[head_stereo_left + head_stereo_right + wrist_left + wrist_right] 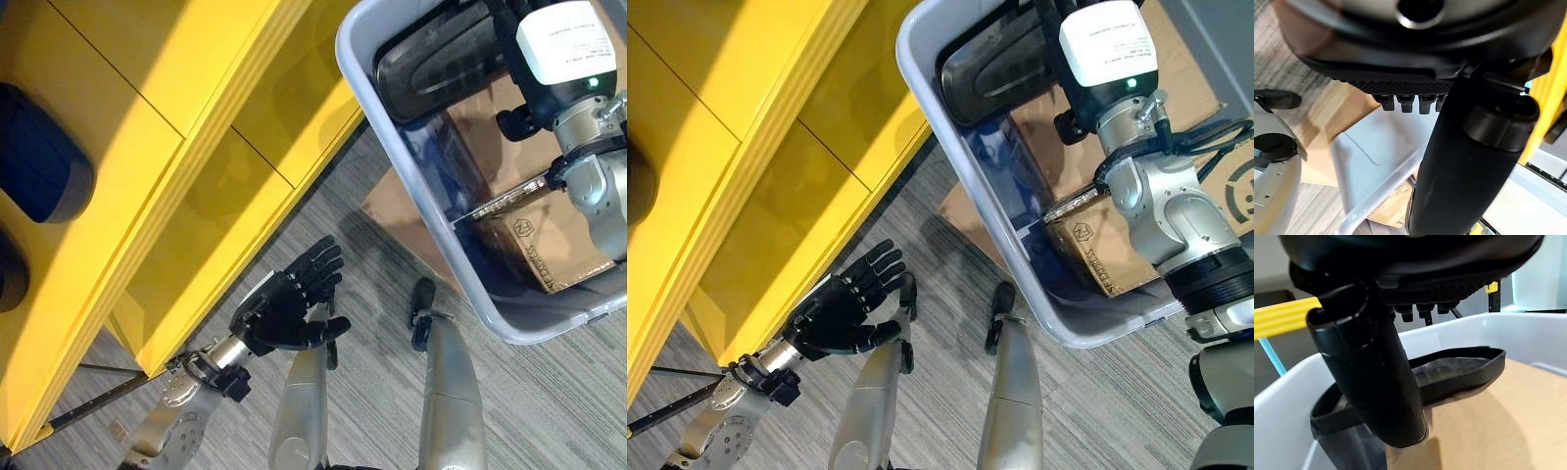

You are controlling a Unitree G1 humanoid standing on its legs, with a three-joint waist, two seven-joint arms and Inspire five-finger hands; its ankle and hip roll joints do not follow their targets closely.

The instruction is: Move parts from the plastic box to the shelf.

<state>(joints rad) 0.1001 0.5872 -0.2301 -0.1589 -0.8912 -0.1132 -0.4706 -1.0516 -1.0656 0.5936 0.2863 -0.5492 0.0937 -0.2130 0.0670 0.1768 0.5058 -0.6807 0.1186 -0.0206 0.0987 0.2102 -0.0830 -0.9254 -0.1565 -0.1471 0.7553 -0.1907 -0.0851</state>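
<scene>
right eye view | left hand [828, 318] fingers spread, empty | right hand [1376, 377] fingers unclear over black part [994, 61] in plastic box [970, 220]

The left hand [284, 308] hangs with relaxed fingers over bare carpet [382, 284], between the yellow shelf [196, 127] and the plastic box [431, 235]; a cardboard box juts into this strip of floor from under the plastic box. The shelf's lower compartment [220, 235] beside the hand stands open. Inside the box, the right hand [1376, 377] is above a black part [1454, 374], which fills the far end, and a cardboard carton [1097, 250] takes the near corner.
</scene>
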